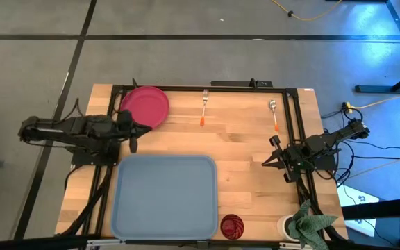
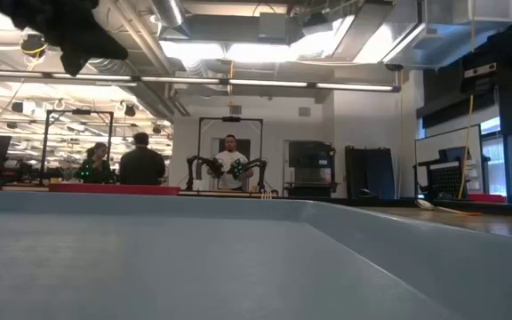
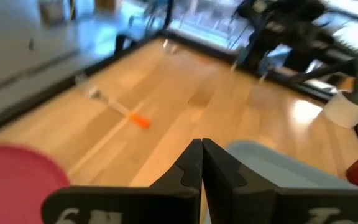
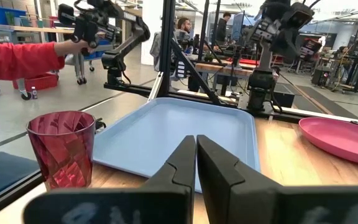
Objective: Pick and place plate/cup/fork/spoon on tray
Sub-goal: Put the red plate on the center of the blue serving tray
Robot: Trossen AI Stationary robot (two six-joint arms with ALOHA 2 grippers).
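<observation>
One spoon, high, left wrist and low views.

A robotics lab: other robot rigs, exposed ceiling ducts, concrete floor.

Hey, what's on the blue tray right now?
Nothing: the tray shows only bare blue surface. The plate, fork, spoon and cup lie on the table outside it.

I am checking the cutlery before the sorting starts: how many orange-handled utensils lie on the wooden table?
2. The orange-handled silver fork lies near the table's far edge, right of the round pink-red plate. The orange-handled silver spoon lies farther right, near the right arm. None looks hidden.
</observation>
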